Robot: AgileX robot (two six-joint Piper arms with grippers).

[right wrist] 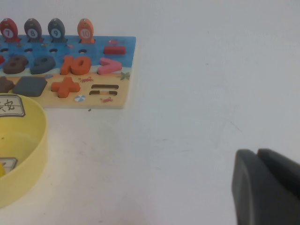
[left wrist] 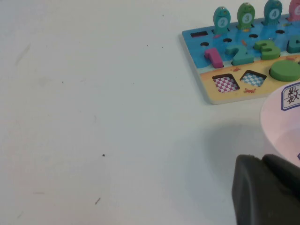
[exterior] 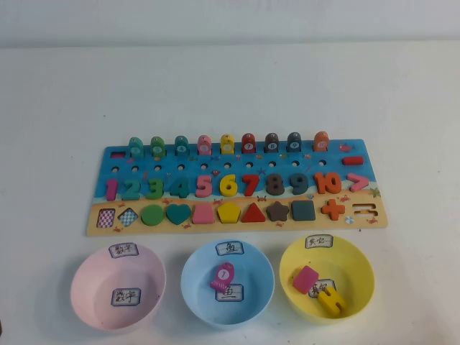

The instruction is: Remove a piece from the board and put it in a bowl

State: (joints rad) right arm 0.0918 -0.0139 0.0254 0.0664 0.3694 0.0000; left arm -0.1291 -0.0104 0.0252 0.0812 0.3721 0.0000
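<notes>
The long board [exterior: 237, 187] lies flat across the middle of the white table [exterior: 230, 86], its blue part toward the far side and its tan strip nearest the three bowls. The orange "10" [exterior: 327, 182] sits in its slot at the right end of the number row, just after the grey 9 [exterior: 299, 183] and beside the pink arrow-shaped sign [exterior: 357, 182]. The orange plus sign [exterior: 333, 209] lies just below it on the tan strip, and the orange peg [exterior: 321, 141] stands above it in the back row.

In front of the board, the pale pink bowl [exterior: 118, 285] stands on the left, holding only its two white labels. The light blue bowl [exterior: 227, 282] in the middle holds a pink peg [exterior: 222, 276]. The yellow bowl [exterior: 327, 277] on the right holds a pink square [exterior: 305, 279] and a yellow piece [exterior: 331, 302].

Only a bit of the left gripper shows from above. The left gripper [left wrist: 267, 190] appears only as a dark block low over the table, close by the pink bowl's rim; the right gripper [right wrist: 267, 187] sits likewise over bare table, off the board's right end and apart from the yellow bowl. Both hang back from the board, touching nothing. The fingers of both grippers are closed.
</notes>
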